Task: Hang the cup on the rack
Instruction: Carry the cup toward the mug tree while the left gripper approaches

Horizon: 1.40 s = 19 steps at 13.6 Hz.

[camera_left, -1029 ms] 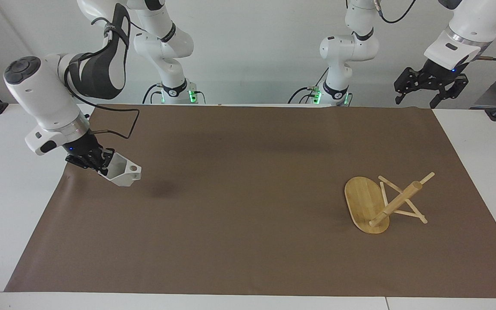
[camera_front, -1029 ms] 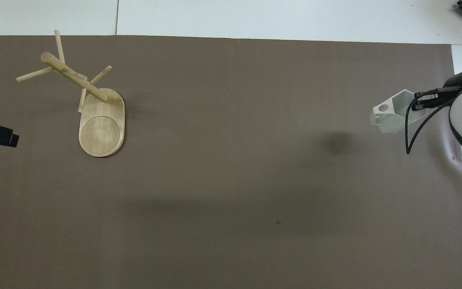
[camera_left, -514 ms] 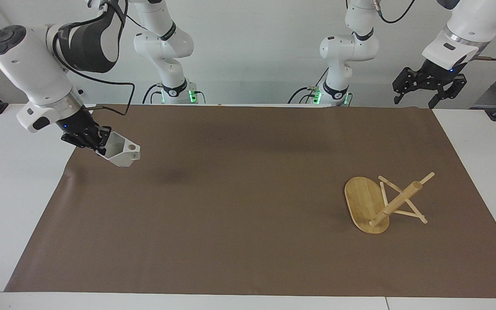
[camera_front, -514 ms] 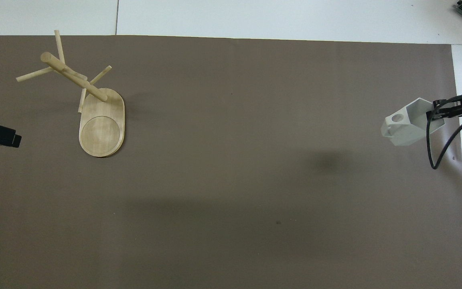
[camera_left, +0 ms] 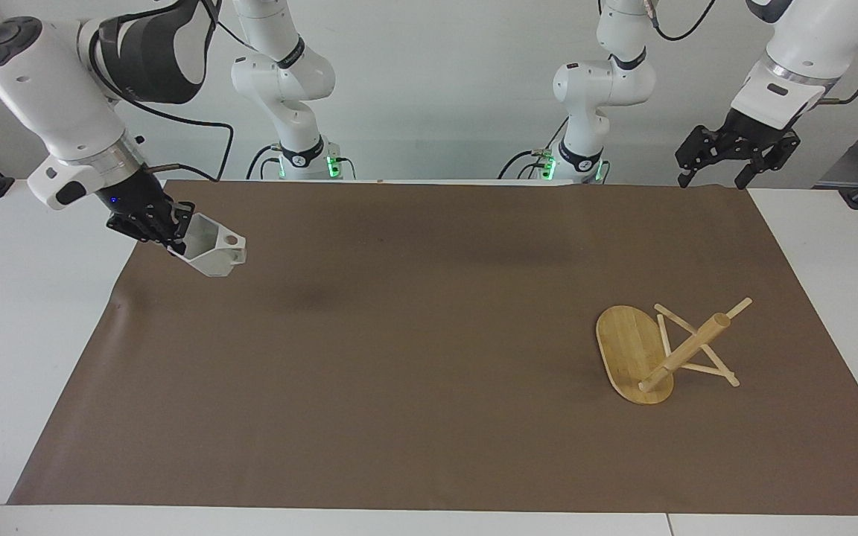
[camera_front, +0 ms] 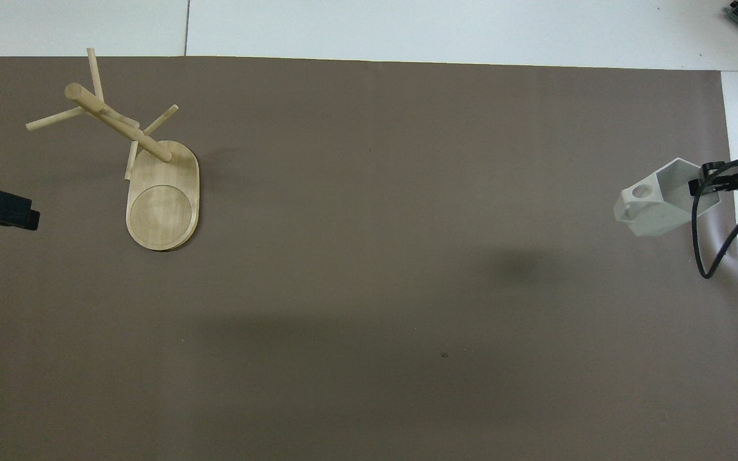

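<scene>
Right hand (camera_left: 176, 232) raised, clamped, left hand (camera_left: 722, 170) waiting, fingers spread

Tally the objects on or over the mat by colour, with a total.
White: 1, the faceted cup, held up in the right claw.
Light bamboo: 1, the mug rack, standing on the brown mat.
Total: 2.

Right gripper (camera_left: 176, 232) fingers clamp cup (camera_left: 211, 253) above mat (camera_left: 429, 417).
</scene>
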Tool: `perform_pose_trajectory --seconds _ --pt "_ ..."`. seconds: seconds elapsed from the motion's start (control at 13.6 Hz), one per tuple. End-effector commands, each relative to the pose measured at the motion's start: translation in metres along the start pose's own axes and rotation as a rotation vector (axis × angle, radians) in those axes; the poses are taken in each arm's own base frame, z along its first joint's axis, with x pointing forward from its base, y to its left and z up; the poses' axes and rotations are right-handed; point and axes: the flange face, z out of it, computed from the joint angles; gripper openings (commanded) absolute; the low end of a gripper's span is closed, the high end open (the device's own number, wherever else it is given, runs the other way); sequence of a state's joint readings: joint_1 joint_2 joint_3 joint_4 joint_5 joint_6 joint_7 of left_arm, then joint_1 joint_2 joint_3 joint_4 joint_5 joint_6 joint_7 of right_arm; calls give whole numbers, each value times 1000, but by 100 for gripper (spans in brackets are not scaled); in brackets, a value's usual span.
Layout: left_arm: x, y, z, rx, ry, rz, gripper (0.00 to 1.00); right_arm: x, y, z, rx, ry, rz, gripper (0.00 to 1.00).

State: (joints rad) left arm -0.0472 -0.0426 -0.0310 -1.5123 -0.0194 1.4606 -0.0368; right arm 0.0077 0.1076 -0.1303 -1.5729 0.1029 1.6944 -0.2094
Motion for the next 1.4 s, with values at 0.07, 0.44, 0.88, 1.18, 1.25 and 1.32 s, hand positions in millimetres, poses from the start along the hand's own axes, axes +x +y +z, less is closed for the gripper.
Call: perform_pose_trajectory --seconds 0.07,0.44,0.88,1.18,1.25,1.32 --pt "-8 4 1 -15 10 -37 100 -2 -11 -5 93 14 6 0" --pt "-8 5 1 -14 8 -33 100 -3 -28 -4 227 27 15 0" --pt "-9 4 1 -13 2 -28 100 -5 -84 1 339 2 19 0" --pt "-9 5 1 -13 2 -28 100 -7 -131 -2 358 -26 41 0" --pt "-9 5 1 -13 2 -29 100 -9 -146 -4 359 -31 51 0" --pt "-9 5 1 -13 4 -31 100 -10 -158 -4 359 -39 67 0"
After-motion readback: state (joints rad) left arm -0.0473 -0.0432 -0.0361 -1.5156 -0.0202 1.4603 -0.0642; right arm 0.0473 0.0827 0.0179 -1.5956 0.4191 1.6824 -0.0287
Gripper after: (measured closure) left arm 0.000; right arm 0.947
